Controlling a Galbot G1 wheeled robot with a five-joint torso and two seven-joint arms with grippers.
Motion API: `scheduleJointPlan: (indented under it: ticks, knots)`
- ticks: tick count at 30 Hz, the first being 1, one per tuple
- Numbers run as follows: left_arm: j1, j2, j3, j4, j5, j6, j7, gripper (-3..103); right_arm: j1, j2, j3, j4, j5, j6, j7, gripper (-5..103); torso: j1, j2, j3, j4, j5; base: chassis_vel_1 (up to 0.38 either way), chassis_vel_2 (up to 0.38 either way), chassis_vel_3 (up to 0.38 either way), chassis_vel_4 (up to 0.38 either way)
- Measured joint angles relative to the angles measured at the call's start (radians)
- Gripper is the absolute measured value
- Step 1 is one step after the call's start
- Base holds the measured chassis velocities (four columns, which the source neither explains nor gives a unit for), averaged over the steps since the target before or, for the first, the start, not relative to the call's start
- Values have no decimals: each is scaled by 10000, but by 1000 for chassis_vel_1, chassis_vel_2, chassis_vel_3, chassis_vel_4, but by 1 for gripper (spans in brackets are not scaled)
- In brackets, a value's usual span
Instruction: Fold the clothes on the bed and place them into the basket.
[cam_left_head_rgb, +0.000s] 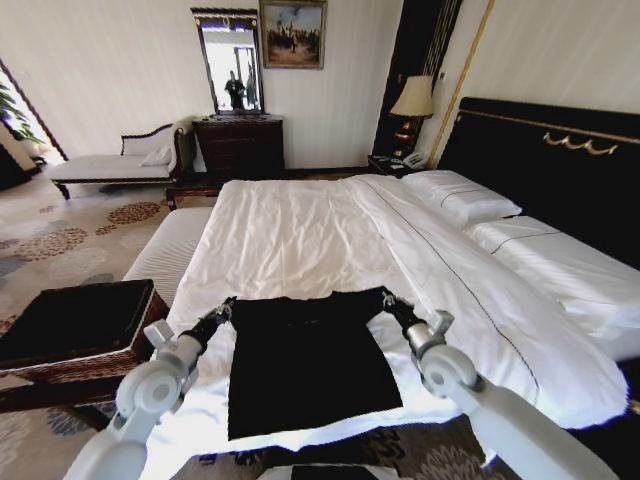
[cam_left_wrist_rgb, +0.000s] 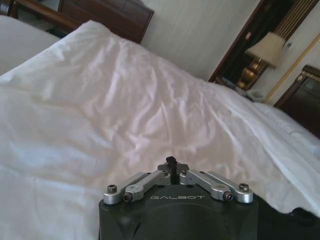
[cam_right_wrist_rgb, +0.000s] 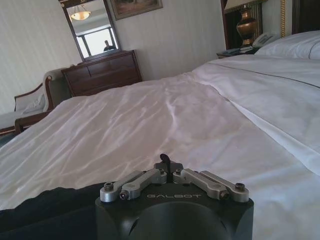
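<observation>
The black shirt's top edge is raised and its lower part lies on the near part of the bed (cam_left_head_rgb: 330, 235), its lower hem close to the bed's near side edge. The left gripper (cam_left_head_rgb: 226, 309) sits at its upper left corner and the right gripper (cam_left_head_rgb: 386, 299) at its upper right corner; in both wrist views the jaws are drawn together, and they look pinched on the shirt's top edge, though the cloth between the tips is too small to make out. The likely trouble is a thin pinch: if one corner slips free, the fold would go crooked or the cloth would bunch. The jaws may also have caught the white sheet beneath and could drag it along. The hem being so near the side edge, a pull toward the robot could slide the shirt off the bed. Beyond the shirt the sheet is open all the way to the far side. The basket (cam_left_head_rgb: 75, 325) stands on a dark wooden bench at the robot's left, near the left arm.
</observation>
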Motion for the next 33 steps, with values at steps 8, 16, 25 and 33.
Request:
scheduleJointPlan:
  ticks: [8,16,25,33]
  knots:
    - [1411,-556,-5,-453,913,1234,-453,2,-1229,83,322,189,-376,44,364,1,0,0,1,3,0,0,0,0,0]
    - [1805,-662,-36,-540,1101,1986,-650,2,-1688,184,2,418,-583,44,838,1,3,-1,3,3,-2,0,0,0,0]
    - [1777,-775,134,-166,1151,2471,-708,2,-1625,401,-512,99,-565,-90,1256,1,3,-2,3,3,-2,0,0,0,0]
    - [1772,-875,180,204,1121,2675,-744,2,-1388,714,-760,-33,-549,-162,1449,1,4,-2,3,2,-3,0,0,0,0]
